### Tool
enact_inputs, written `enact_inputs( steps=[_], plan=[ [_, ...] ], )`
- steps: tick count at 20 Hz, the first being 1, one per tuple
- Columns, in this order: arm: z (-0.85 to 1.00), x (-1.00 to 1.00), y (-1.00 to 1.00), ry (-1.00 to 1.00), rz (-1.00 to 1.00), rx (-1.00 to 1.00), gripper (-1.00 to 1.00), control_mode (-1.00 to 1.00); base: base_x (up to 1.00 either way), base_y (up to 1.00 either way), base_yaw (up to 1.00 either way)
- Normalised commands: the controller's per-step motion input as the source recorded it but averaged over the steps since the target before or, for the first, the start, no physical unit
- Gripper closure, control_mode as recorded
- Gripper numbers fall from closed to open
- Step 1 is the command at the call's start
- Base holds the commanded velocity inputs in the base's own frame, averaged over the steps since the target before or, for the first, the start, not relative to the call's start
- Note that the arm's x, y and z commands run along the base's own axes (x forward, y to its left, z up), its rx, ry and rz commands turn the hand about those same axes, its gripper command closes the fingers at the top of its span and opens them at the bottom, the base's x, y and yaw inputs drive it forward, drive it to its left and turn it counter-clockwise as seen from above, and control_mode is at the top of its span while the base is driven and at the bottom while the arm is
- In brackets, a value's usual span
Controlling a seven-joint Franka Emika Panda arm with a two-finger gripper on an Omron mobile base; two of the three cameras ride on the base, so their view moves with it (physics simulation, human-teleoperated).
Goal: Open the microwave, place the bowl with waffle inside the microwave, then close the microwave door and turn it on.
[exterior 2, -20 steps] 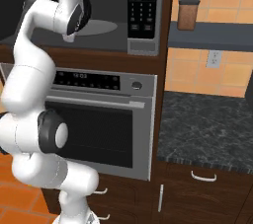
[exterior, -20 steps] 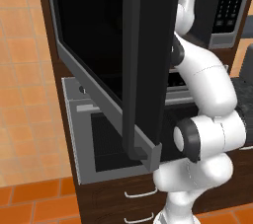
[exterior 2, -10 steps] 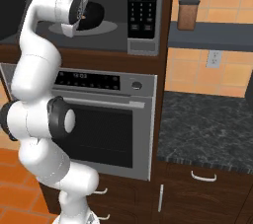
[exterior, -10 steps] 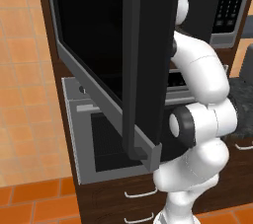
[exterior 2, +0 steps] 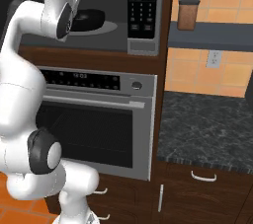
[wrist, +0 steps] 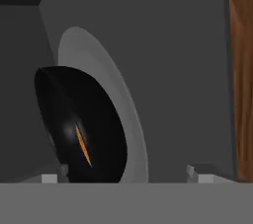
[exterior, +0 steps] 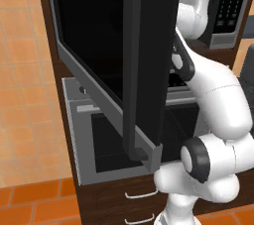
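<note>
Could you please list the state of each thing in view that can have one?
microwave door: swung wide open.
microwave: cavity open, not yet closed.
bowl: resting on the turntable inside the microwave.
waffle: in the bowl.
gripper: open, holding nothing.
oven: door shut.

The microwave (exterior 2: 143, 45), silver-grey with a black keypad panel, stands open above the oven. Its microwave door (exterior: 114, 55), black glass in a grey frame, is swung wide to the left. The black bowl (wrist: 81, 127) sits on the round turntable inside, a sliver of golden-orange waffle (wrist: 83, 145) showing in it.
</note>
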Motion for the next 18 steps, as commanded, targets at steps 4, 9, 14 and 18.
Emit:
enact_inputs(
  steps=[4,9,14,18],
  plan=[
    [0.0,-1.0,-0.25,-0.01,0.08,-0.09,-1.0,-1.0,0.0,0.0,0.0],
    [0.02,-1.0,-0.19,-0.01,0.11,-0.13,1.0,-1.0,0.0,0.0,0.0],
    [0.0,-0.9,-0.05,-0.06,0.07,-0.08,1.0,-1.0,0.0,0.0,0.0],
    [0.0,-0.29,-0.01,0.01,0.0,-0.01,1.0,-1.0,0.0,0.0,0.0]
  ],
)
